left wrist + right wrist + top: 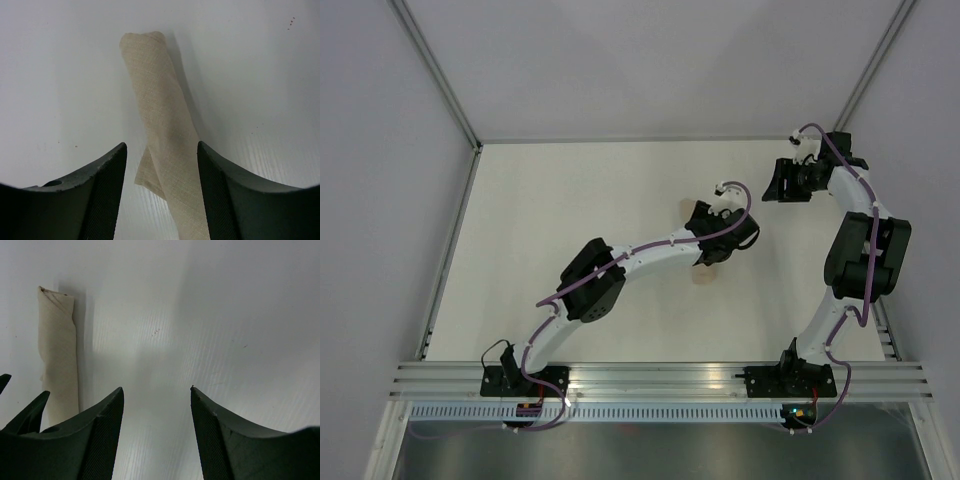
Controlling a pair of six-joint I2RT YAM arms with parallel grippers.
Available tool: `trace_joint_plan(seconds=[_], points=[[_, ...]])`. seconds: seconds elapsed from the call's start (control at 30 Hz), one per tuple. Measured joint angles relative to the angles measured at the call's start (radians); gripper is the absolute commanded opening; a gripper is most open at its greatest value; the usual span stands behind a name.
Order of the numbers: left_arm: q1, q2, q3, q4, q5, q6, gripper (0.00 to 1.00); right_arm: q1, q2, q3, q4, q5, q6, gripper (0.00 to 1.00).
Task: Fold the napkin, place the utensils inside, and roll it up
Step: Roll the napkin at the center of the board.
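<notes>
Napkin [160, 110]: rolled into tube, lying on white table [60, 75] between parted jaws of left gripper [161, 147]. Utensils: unseen, presumably inside. Right gripper [156, 390]: agape, empty, well apart. Remaining: apparently gripping the napkin, before any withdrawal.

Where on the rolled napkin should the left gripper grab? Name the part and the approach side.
Grip the napkin across its middle from above at a slant, a finger on each long side. It lies flat as a slim roll, and the open left gripper straddles it. Clamping over the loose corner should keep it rolled.
</notes>
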Motion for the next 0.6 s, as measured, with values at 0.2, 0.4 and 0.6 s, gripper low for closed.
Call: trace_joint_plan(seconds=[0.2, 0.4, 0.6], points=[[-0.027, 0.072, 0.076, -0.036, -0.020, 0.000, 0.61, -0.009, -0.013, -0.024, -0.005, -0.009, -0.016, 0.62], [-0.036, 0.113, 0.098, -0.065, -0.023, 0.000, 0.61, -0.032, -0.019, -0.034, -0.021, -0.015, -0.034, 0.62], [-0.035, 0.135, 0.100, -0.086, -0.024, 0.000, 0.56, -0.044, -0.020, -0.040, -0.028, -0.027, -0.045, 0.62]])
